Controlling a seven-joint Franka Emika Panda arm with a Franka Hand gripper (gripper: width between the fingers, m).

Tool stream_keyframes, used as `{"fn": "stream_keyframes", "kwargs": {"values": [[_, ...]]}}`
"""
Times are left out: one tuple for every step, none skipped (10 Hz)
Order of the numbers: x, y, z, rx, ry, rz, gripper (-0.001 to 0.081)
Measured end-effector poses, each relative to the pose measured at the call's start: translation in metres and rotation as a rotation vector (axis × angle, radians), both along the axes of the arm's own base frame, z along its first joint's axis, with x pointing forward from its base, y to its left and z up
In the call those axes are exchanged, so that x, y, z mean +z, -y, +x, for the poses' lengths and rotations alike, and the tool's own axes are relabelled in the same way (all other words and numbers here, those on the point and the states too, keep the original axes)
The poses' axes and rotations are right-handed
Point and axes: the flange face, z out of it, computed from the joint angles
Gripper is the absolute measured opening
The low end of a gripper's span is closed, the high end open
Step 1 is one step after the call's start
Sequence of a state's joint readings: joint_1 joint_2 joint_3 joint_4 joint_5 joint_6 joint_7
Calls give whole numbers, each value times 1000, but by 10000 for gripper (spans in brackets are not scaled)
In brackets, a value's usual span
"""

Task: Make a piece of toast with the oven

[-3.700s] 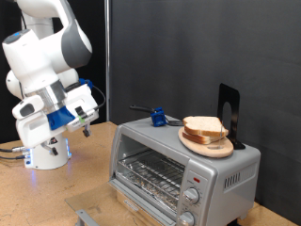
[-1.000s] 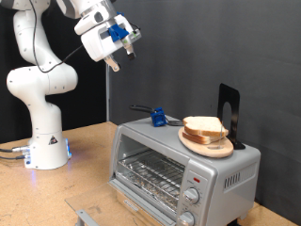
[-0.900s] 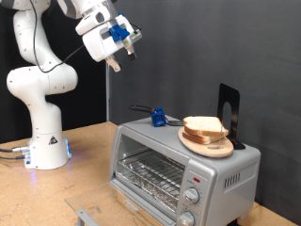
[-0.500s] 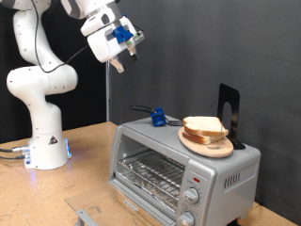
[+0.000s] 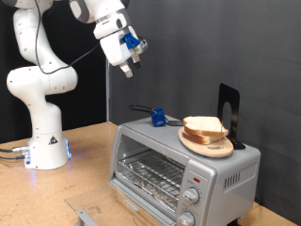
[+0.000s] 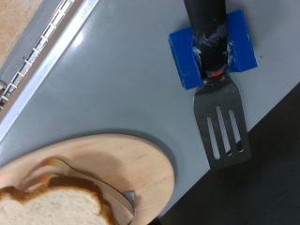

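The piece of toast [image 5: 204, 126] lies on 1 round wooden plate [image 5: 206, 142], on top of the oven [image 5: 179, 166], toward the exterior view's right. You have 1 oven w/ door open and 2 knobs visible on its front. 1 spatula w/ blue block [image 6: 214, 56] lies on the oven top too. Your end effector [image 5: 128, 70] hangs high up, well apart from the toast, holding nothing; it is fully open.
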State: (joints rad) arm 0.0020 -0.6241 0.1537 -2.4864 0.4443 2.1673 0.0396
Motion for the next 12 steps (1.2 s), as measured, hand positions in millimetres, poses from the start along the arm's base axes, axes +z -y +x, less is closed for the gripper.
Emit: {"fn": "stream_keyframes", "kwargs": {"values": [[-1,-4,0,6,8,-6,808],[-4,-9,-1,20,12,-17,808],[-9,-15,-3,32,15,-28,808],[-15,-20,-4,40,15,-38,808],[-20,-24,-6,43,11,-42,808],[-26,-28,-7,38,17,-45,808],[-34,-31,-7,28,18,-47,808],[-43,-34,-5,19,22,-48,808],[-53,-37,-3,16,23,-52,808],[-62,-41,-1,18,21,-58,808],[-70,-44,1,22,18,-65,808],[-77,-47,3,31,26,-72,808]]}}
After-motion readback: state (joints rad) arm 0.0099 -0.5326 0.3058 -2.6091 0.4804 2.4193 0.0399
